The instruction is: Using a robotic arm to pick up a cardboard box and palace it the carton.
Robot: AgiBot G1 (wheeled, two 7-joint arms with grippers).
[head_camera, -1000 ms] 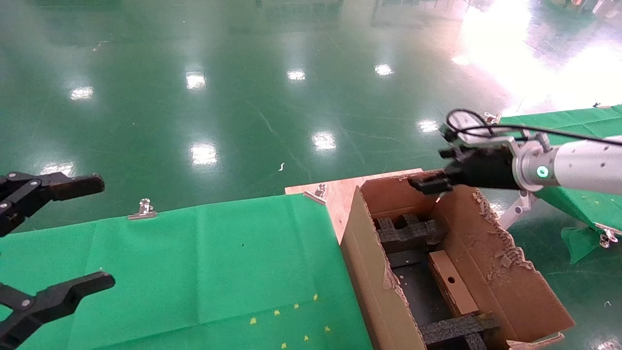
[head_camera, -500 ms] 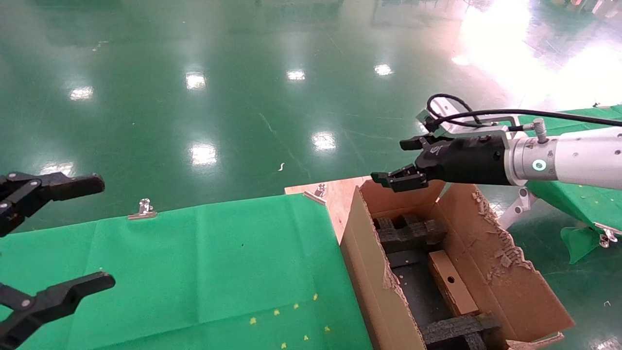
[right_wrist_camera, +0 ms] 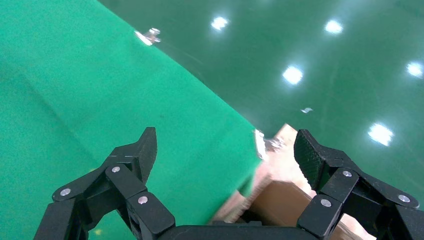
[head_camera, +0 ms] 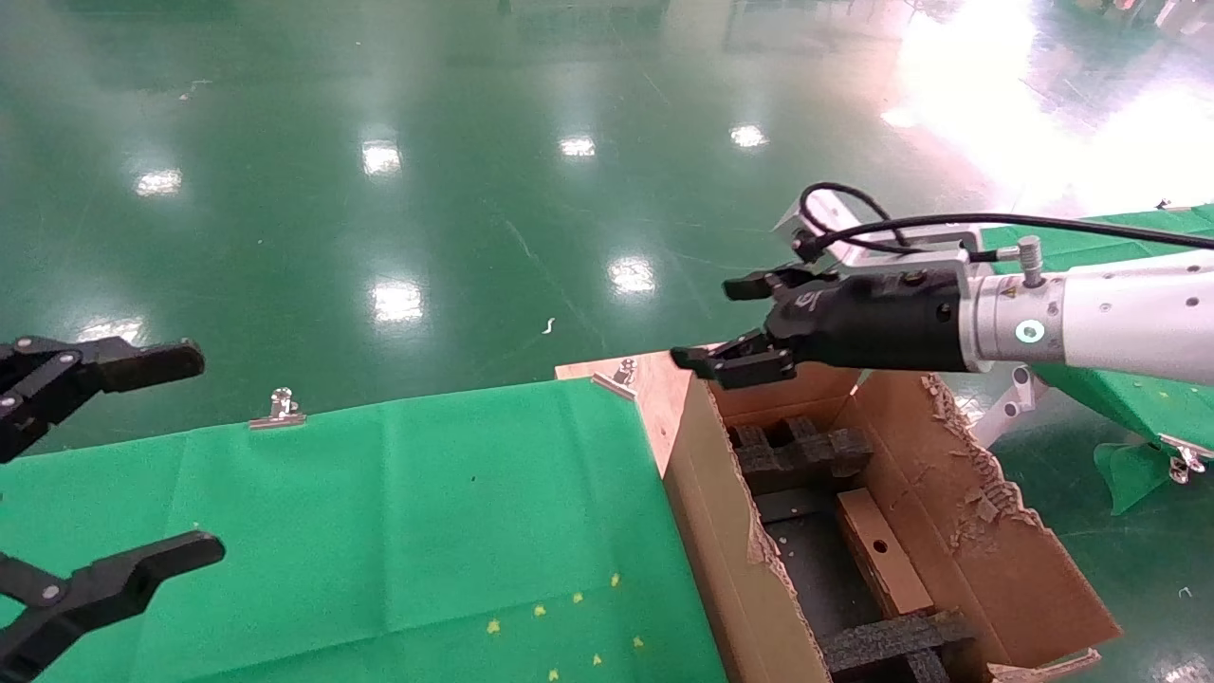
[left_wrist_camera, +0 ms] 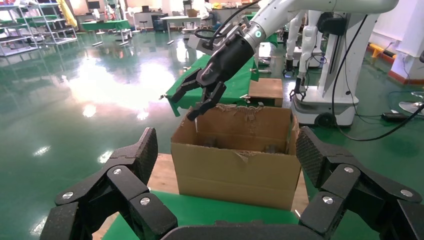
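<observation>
The right gripper (head_camera: 726,323) on the robotic arm (head_camera: 1091,318) hangs above the far left corner of the carton (head_camera: 721,541), fingers spread apart with nothing between them. It touches neither the carton nor its contents. The right wrist view confirms the gap between its fingers (right_wrist_camera: 140,155), with the green cloth (right_wrist_camera: 100,110) beneath.

One carton stands open, just beside the right end of the cloth-covered table (head_camera: 379,512), its flap edges torn and ragged. Inside lie two black foam inserts, one (head_camera: 801,451) at the far end and one (head_camera: 887,640) at the near end. One cardboard box (head_camera: 882,553) rests between them on the dark floor of the carton, lying flat along the right wall, a round hole showing on its upper face.

The left gripper (head_camera: 104,465) is parked over the near left of the table, fingers wide apart and empty.

Two metal clips are visible on the cloth's far edge: one (head_camera: 280,408) to the left, one (head_camera: 621,375) at the corner nearest the carton.
</observation>
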